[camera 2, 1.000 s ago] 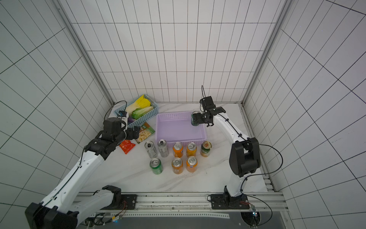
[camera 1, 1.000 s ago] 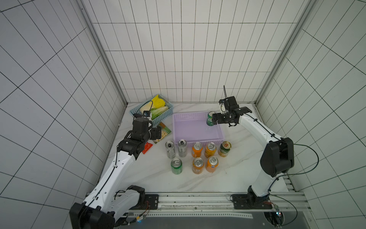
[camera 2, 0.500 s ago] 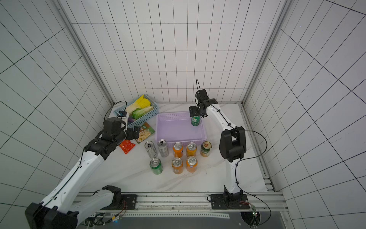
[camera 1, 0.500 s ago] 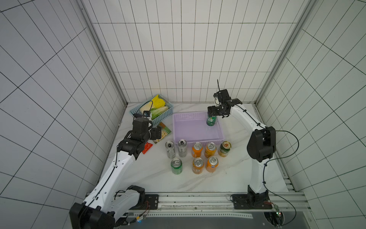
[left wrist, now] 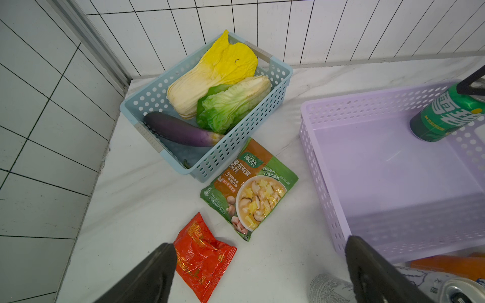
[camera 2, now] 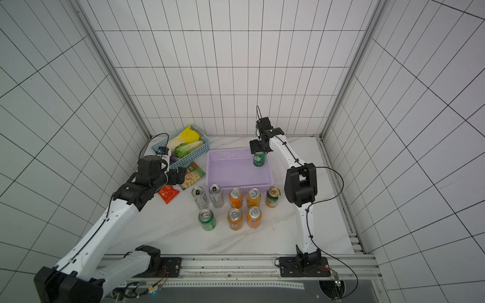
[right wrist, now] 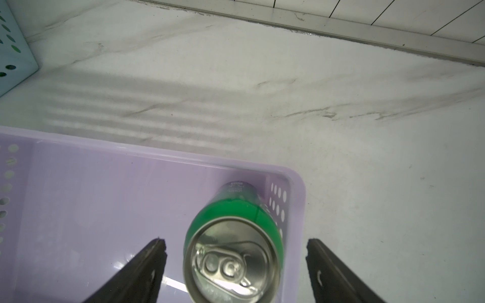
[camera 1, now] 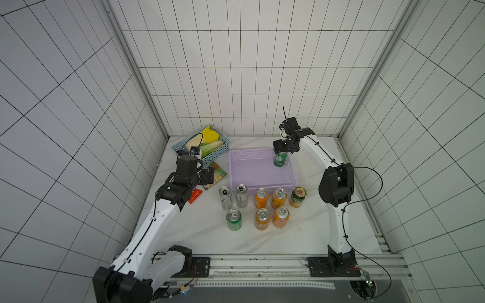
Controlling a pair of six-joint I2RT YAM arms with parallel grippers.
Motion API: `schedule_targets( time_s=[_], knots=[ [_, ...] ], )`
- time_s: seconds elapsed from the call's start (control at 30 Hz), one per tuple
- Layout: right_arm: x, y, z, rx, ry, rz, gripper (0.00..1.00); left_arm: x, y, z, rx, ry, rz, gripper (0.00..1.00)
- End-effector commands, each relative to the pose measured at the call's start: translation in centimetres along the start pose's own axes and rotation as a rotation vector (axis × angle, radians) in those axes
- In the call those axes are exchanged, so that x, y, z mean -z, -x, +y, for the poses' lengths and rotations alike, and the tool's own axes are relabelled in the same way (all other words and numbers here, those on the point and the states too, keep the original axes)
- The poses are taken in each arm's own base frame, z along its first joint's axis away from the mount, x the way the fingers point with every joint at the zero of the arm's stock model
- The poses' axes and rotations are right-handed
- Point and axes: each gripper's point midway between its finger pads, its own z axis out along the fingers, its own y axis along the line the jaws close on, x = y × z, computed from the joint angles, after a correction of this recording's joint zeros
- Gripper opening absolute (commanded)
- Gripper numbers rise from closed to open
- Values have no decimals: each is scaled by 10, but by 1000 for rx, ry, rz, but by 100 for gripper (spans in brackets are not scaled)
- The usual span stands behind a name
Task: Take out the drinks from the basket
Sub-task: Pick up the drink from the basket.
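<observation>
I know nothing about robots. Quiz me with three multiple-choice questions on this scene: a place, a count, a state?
1. Where in the lilac basket is the green can? A middle; B far corner, right arm's side; C near corner, left arm's side.
2. How many orange cans stand on the table? A two; B four; C six.
3. The right gripper is: A clamped on the can; B shut above it; C open around it.
Answers: B, the can sits in that corner; B, four orange bodies show; C, the right wrist view shows gaps beside the can.
</observation>
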Motion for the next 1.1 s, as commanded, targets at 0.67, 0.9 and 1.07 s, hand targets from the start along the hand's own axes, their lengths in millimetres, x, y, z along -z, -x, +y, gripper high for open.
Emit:
schedule_targets(
  time_s=[0.67, 0.9, 1.07],
  knots=[
    [-38, -17, 15, 52, -7, 94, 81, -2, 2, -2, 0, -14, -9, 98],
    [-41, -19, 13, 60, -15, 102, 78, -2, 3, -2, 0, -13, -10, 98],
    [-29, -16, 17, 76, -18, 90, 75, -2, 2, -2, 0, -13, -9, 98]
  ],
)
